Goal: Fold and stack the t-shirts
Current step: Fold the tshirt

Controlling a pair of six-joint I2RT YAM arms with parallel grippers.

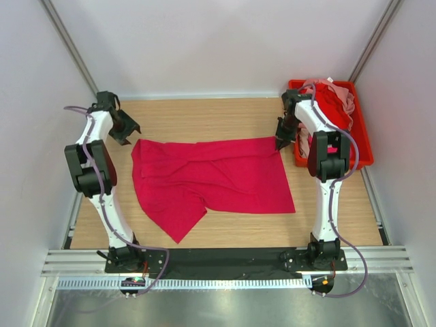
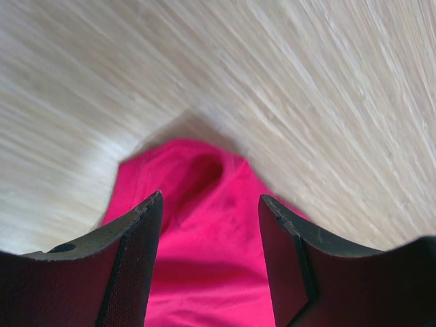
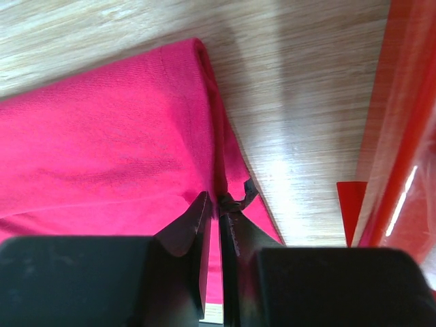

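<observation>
A crimson-magenta t-shirt [image 1: 211,177] lies spread on the wooden table, its lower left part folded into a point. My left gripper [image 1: 127,134] hovers at its far left corner. In the left wrist view that gripper [image 2: 210,197] is open, with the shirt corner [image 2: 204,231] lying rumpled beneath it. My right gripper [image 1: 281,143] sits at the shirt's far right corner. In the right wrist view its jaws [image 3: 214,201] stand a narrow slit apart. A raised ridge of the shirt [image 3: 102,136] runs up to their tips. More t-shirts, red and pale pink [image 1: 334,105], are heaped in the bin.
A rigid red plastic bin [image 1: 364,146] stands at the back right, just right of the right arm; its wall [image 3: 402,136] shows close beside the right gripper. White walls close in the table at the back and on both sides.
</observation>
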